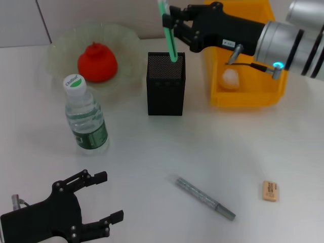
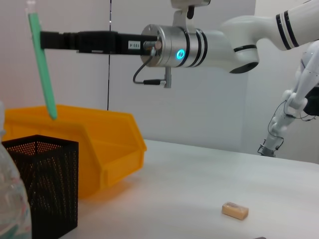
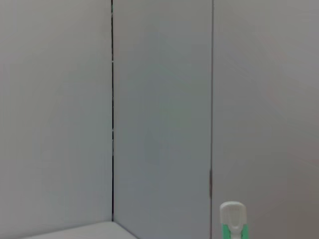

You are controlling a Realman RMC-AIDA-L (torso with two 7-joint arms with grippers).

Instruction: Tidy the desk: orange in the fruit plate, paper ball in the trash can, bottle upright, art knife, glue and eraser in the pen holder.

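We hold the green art knife [image 1: 168, 30] in our right gripper [image 1: 169, 24], its jaws clamped on the knife's upper part. The knife hangs a little tilted below the jaws, and its lower tip sits at the open mouth of the black mesh pen holder [image 1: 165, 86], which stands directly beneath the jaws. In the left wrist view the same knife [image 2: 42, 64] hangs from the right gripper [image 2: 42, 40] with its tip above the holder [image 2: 42, 184], in front of the yellow trash bin [image 2: 107, 144]. The right wrist view shows only the knife's white cap [image 3: 233, 219] against a plain wall.

Just beyond the right gripper, under its arm, sits the yellow bin [image 1: 248, 96] with the white paper ball [image 1: 230, 78] inside. Our left gripper [image 1: 104, 197] rests low at the near edge of the white desk [image 1: 202, 152], its jaws spread open and holding nothing. Ahead of those jaws the water bottle [image 1: 85, 117] stands upright, and past it the orange [image 1: 97, 63] lies in the clear fruit plate [image 1: 61, 50]. Well off to the side of the left jaws, the silver glue lies flat on the desk, and the eraser [image 1: 270, 191] lies further out still, also seen in the left wrist view [image 2: 235, 210].
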